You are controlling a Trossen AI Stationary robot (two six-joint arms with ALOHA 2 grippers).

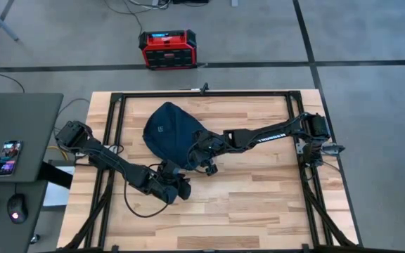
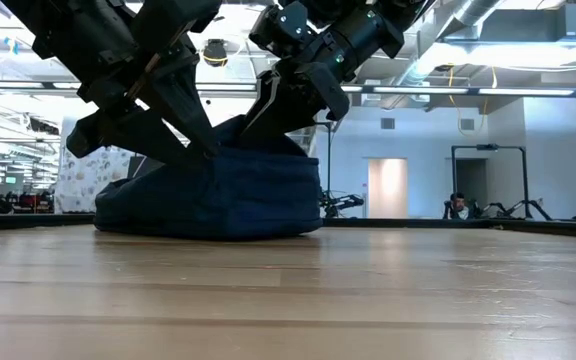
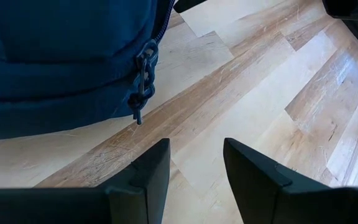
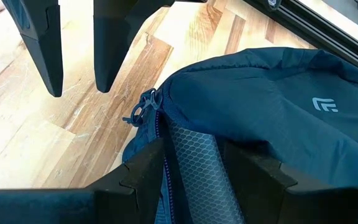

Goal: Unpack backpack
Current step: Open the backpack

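Backpack: the backpack (image 1: 169,131) lay flat on the tabletop (image 1: 259,204), toward its far side, logo face up.
Look: soft navy-teal fabric, slumped and rounded, with a small pale logo (image 4: 325,104) on the front; a paler honeycomb-patterned lining showed through a partly opened zipper.
Zipper pull: a dark corded pull (image 3: 143,78) hung off the backpack's near edge, just above the wood.
Left gripper: the left gripper (image 1: 178,186) sat low beside the backpack's near edge, jaws parted a moderate way and holding nothing, the pull just ahead of them.
Right gripper: the right gripper (image 1: 188,158) was at the backpack's opening, jaws spread either side of the zipper gap; nothing clamped that I could see.
Step in hand: opening the backpack, I judged; nothing was out yet.
Next move: likely one gripper pinning the fabric while the other takes the pull and draws the zipper wider.
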